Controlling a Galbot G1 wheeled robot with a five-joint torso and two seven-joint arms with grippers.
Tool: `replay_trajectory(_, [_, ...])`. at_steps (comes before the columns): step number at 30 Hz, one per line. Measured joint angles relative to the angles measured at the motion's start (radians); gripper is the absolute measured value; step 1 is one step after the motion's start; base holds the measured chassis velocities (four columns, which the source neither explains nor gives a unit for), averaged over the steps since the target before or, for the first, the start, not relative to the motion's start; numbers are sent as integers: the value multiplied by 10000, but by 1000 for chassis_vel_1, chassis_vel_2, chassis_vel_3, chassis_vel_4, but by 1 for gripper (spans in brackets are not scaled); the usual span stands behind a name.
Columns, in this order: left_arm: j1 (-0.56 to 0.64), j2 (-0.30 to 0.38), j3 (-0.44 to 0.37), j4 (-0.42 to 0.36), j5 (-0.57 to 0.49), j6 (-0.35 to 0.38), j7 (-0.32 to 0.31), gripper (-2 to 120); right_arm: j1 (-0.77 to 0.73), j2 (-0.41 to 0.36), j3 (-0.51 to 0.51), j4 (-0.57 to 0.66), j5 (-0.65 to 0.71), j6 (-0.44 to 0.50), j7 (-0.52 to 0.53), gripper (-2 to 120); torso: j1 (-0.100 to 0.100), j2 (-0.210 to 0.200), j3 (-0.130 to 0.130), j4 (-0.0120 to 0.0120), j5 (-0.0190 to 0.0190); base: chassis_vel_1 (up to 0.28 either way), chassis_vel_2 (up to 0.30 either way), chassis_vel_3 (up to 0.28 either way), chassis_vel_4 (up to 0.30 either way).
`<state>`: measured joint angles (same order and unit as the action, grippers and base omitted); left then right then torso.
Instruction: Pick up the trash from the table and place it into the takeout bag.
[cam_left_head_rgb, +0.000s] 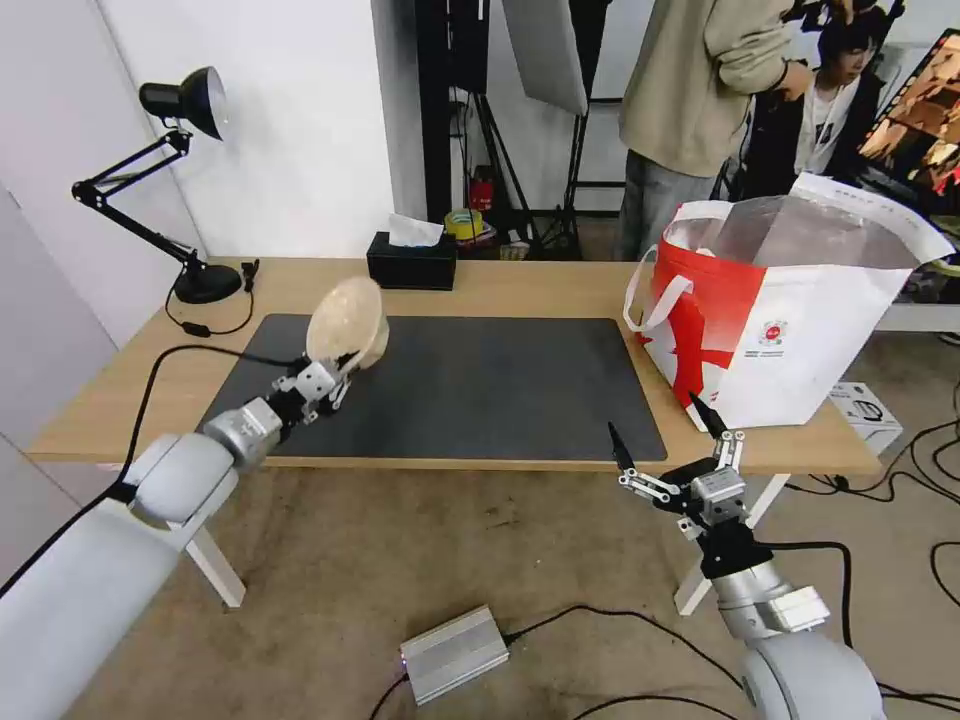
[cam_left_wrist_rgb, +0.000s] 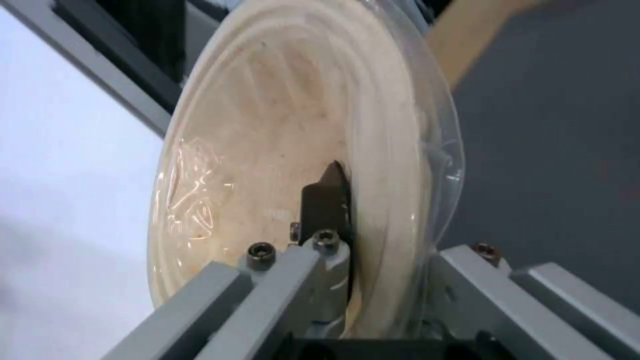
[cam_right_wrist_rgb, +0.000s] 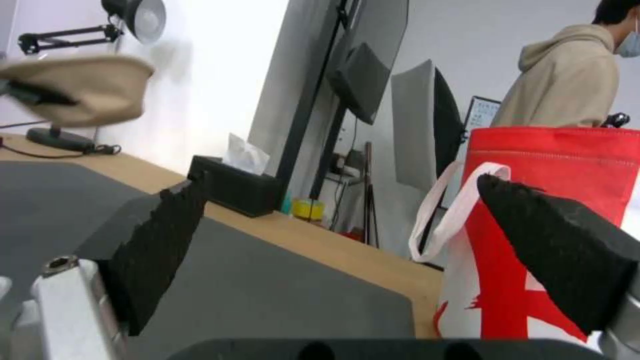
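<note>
Your beige bowl (cam_left_head_rgb: 347, 322) is clamped by its rim in the left gripper (cam_left_head_rgb: 338, 372), lifted over the mat's (cam_left_head_rgb: 480, 385) left end, well apart from the takeout bag (cam_left_head_rgb: 790, 330). Other trash is probably bagged already, though its inside is hidden. The right gripper (cam_left_head_rgb: 668, 432) waits wide open, empty.

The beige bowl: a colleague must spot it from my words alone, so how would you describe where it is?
Find the long wooden table with its dark grey mat. Above the mat's left end, the left gripper holds the beige bowl aloft, tipped on edge. It alone is off the tabletop, unlike the takeout bag and tissue box.
</note>
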<state>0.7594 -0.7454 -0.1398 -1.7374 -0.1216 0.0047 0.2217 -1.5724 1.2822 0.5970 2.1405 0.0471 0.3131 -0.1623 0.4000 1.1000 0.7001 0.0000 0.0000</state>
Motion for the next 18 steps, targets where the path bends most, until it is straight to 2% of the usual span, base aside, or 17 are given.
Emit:
replay_trajectory(4, [-1163, -17, 853, 344, -98, -5, -103, 1, 0, 0, 1, 0, 0, 0, 0, 100, 0, 0, 0, 1, 1, 0, 0, 0, 0])
replay_trajectory(5, [-1163, -17, 853, 344, -98, -5, -103, 1, 0, 0, 1, 0, 0, 0, 0, 100, 0, 0, 0, 1, 1, 0, 0, 0, 0])
replay_trajectory(9, [-2328, -233, 1841, 820, -158, -17, -144, 1, 0, 0, 0, 0, 0, 0, 0, 100, 0, 0, 0, 0, 1, 0, 0, 0, 0])
replay_trajectory(10, [-2328, -233, 1841, 820, -158, -17, -144, 1, 0, 0, 0, 0, 0, 0, 0, 100, 0, 0, 0, 0, 1, 0, 0, 0, 0])
replay_trajectory(13, [-3257, -485, 2638, 1238, -252, -65, -196, 1, 0, 0, 0, 0, 0, 0, 0, 100, 1, -2, 0, 1, 1, 0, 0, 0, 0])
replay_trajectory(15, [-3417, -556, 2749, 1306, -270, -66, -206, 1, 0, 0, 0, 0, 0, 0, 0, 100, 0, -2, 0, 2, 1, 0, 0, 0, 0])
replay_trajectory(18, [-4322, -927, 3494, 1654, -434, -62, -262, 1, 0, 0, 0, 0, 0, 1, 0, 100, 1, -2, 0, -1, 3, 0, 0, 0, 0])
